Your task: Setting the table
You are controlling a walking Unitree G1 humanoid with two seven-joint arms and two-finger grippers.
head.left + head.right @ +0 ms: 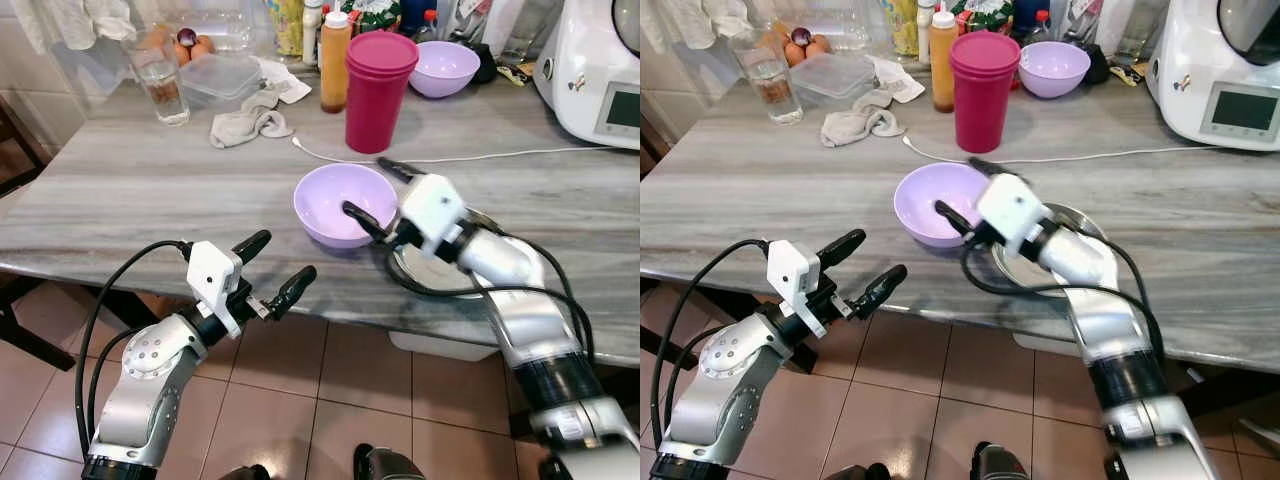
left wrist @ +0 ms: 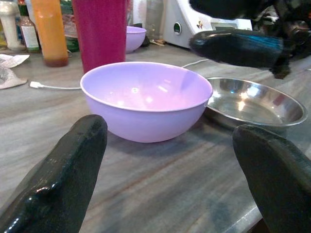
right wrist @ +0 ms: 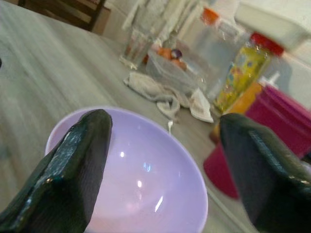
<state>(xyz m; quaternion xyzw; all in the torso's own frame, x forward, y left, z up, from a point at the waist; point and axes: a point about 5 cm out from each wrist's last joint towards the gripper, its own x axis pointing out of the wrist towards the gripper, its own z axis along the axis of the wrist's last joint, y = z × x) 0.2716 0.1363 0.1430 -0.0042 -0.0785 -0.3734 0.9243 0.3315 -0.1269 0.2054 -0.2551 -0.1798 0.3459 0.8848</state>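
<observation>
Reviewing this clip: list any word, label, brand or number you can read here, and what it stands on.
No text can be read.
White kitchen appliance: its grey display panel and a small red mark are too small to read.
Yellow printed jar with a red lid: colourful print, blurred.
Small brown sauce bottle: label too small to read.
Orange squeeze bottle, magenta plastic tumbler, lilac plastic bowl: no print seen.

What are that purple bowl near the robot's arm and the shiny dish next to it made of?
The purple bowl looks like plastic: a smooth, uniform lilac, slightly glossy with soft highlights. The shallow dish beside it looks like polished metal, probably stainless steel, given its mirror-like reflections. The tabletop under them has a grey, streaked stone-like pattern; whether real stone or laminate, I can't tell.
</observation>
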